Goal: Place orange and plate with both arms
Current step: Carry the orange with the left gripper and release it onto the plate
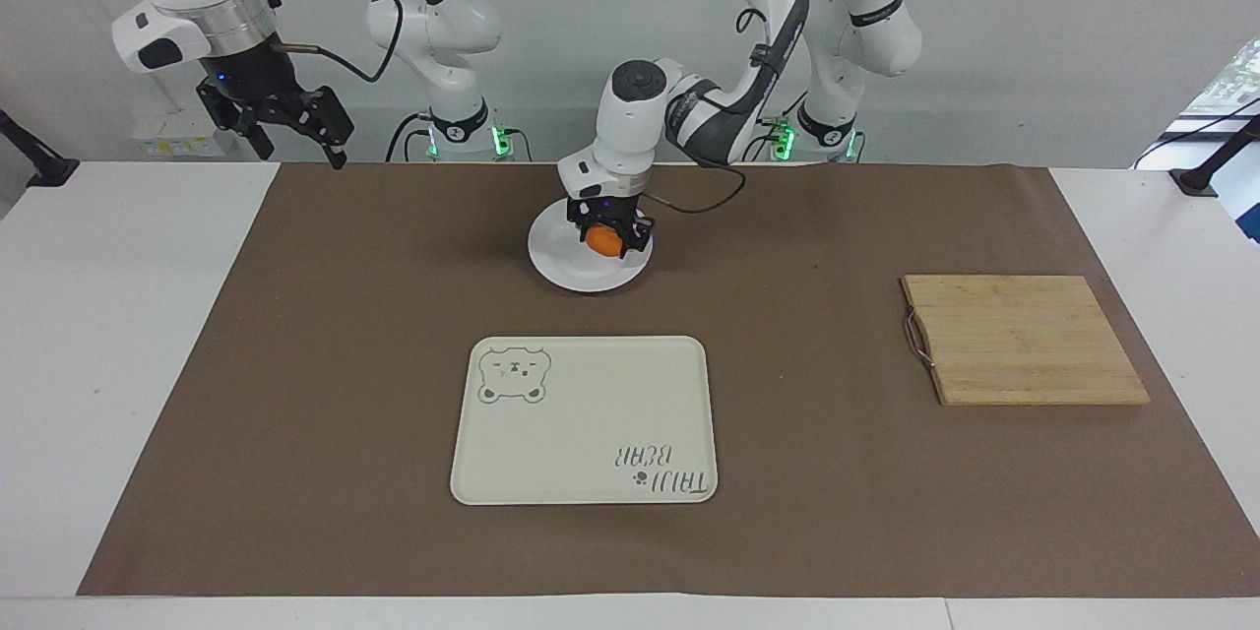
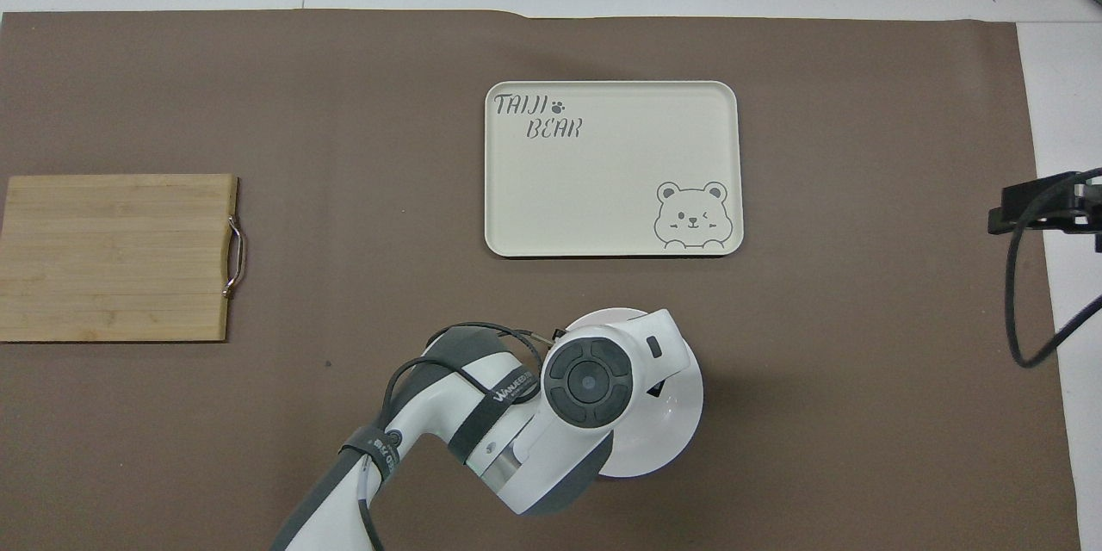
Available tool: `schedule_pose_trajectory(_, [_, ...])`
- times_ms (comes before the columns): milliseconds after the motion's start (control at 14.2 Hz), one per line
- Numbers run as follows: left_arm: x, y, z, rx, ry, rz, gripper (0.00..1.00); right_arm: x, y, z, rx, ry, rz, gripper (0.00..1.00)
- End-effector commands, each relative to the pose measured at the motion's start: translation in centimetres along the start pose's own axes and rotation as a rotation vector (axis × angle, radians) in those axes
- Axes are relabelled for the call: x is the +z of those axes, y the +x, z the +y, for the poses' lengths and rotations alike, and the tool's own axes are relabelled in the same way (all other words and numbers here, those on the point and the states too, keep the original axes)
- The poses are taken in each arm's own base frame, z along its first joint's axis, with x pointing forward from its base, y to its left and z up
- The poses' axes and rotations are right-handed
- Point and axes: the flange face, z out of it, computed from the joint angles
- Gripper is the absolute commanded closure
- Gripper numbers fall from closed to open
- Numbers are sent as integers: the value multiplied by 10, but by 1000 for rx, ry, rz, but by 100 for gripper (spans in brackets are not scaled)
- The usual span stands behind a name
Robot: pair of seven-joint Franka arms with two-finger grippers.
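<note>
Facing view: orange (image 1: 603, 240) clamped in the left gripper (image 1: 605, 238), low over the plate (image 1: 563, 266) centre, near the tabletop edge closest to the robots. Step: setting down; next, release. Right gripper (image 1: 295, 130) waits open-fingered, empty, above the right arm's corner; tray (image 1: 581, 418) unused
</note>
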Motion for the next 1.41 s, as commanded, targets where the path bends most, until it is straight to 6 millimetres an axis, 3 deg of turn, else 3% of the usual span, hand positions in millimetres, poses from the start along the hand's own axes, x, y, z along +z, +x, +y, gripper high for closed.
schedule_pose_trajectory(0, [-2,2,-1,-17,-13,25,34,0,-4,0,15,24,0,0])
schedule_pose_trajectory(71, [-2,3,-4,-15,-13,24,0,0,-4,0,15,24,-1,0])
schedule_pose_trajectory(282, [0,-1,-6,-14,-1,-11,0,0,-4,0,15,24,0,0])
schedule_pose_trajectory(424, [-9,0,-11,-29,5,-27,0,-1,-5,-1,14,24,2,0])
schedule_pose_trajectory(706, [-61,15,-48,-75,4,-4,0,0,-4,1,17,24,0,0])
schedule_pose_trajectory(847, [-81,22,-94,-93,62,-14,0,0,-4,0,15,24,0,0])
schedule_pose_trajectory(1200, [-135,31,-244,-129,100,-26,0,-1,-5,0,15,24,2,0])
schedule_pose_trajectory(1341, [-172,31,-296,-167,105,29,0,0,-4,1,17,24,0,0])
